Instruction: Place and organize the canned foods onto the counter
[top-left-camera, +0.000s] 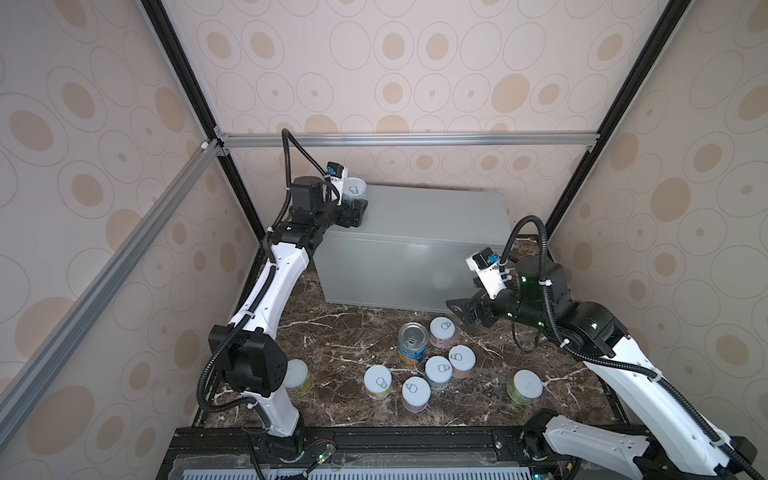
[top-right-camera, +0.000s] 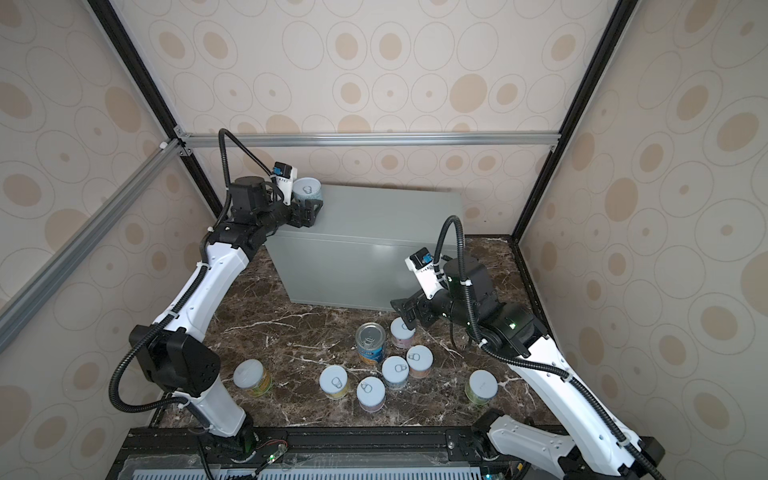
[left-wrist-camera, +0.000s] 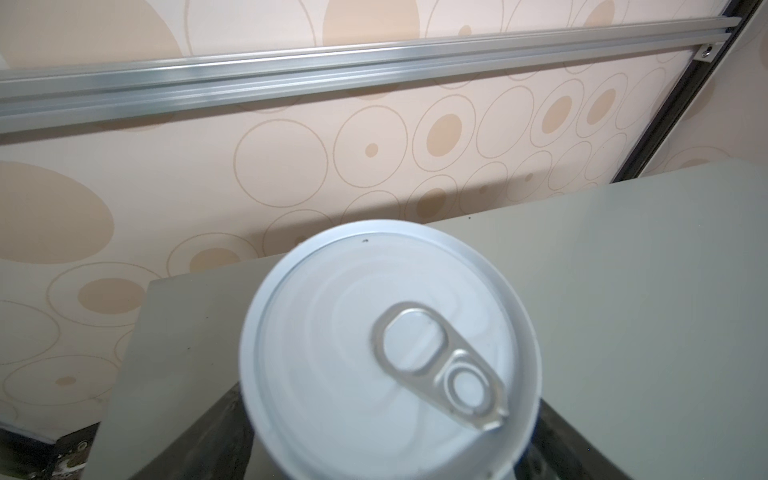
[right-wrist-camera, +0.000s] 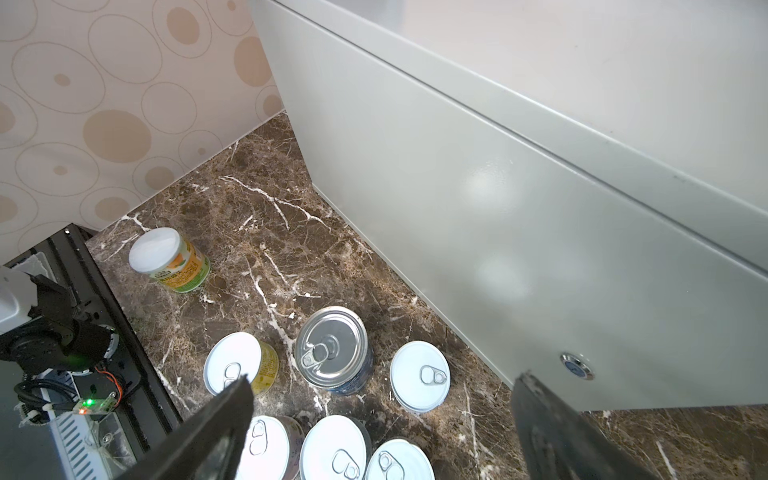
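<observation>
Sitting between jaws of left tool (top-left-camera: 353, 203): can (top-left-camera: 354, 189), at counter (top-left-camera: 415, 216) far-left corner.

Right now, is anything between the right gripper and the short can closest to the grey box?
Nothing visible does. The right gripper hangs open just above the short can, with only air between the fingers and its lid. The blue soup can stands close beside it but apart, so it may crowd one finger.

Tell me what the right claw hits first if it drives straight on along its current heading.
Likely the short can nearest the counter; depth is unclear, so the tall can could come first.
</observation>
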